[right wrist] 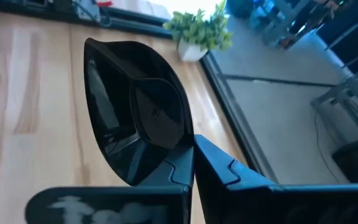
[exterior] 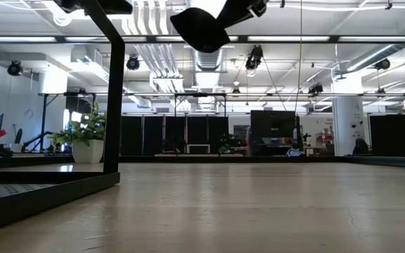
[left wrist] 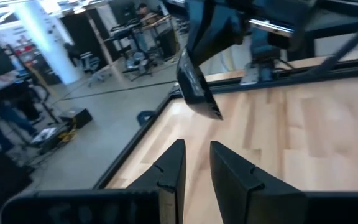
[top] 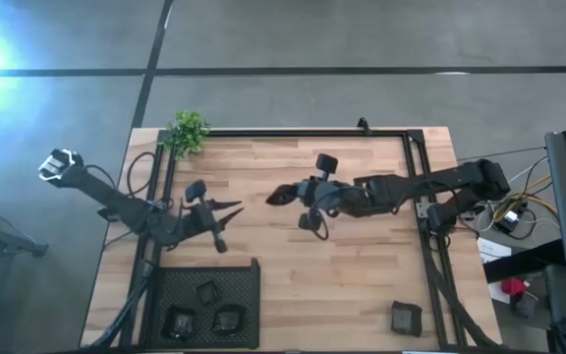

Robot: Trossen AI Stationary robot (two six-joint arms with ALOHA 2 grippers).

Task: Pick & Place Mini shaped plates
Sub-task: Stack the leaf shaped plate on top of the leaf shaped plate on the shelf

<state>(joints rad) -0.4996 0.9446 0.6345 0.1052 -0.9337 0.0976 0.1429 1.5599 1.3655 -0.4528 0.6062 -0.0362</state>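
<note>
High view: right gripper [top: 285,196] sits mid-frame over the wooden table [top: 362,265], fingers clamped on a leaf-shaped plate [top: 278,196]. Left gripper [top: 232,208] is left of centre, tips pointing at it, fingers a little apart, nothing between them. Mesh tray [top: 249,277] at lower left holds three small dark plates [top: 205,292]; one more squarish plate [top: 406,318] lies alone at lower right. Plant [top: 187,131] at the table's upper-left corner.

Low view: the leaf-shaped plate [exterior: 201,28] hangs at top centre, well clear of the tabletop; tray edge [exterior: 41,193] at lower left.

Left wrist view: own fingers [left wrist: 169,171] at bottom, narrow gap, empty. The held plate [left wrist: 197,87] is above them at upper centre.

Right wrist view: glossy leaf-shaped plate [right wrist: 138,112] fills centre-left, its rim pinched between the fingers [right wrist: 219,165] at bottom centre. Plant [right wrist: 201,31] at top.
</note>
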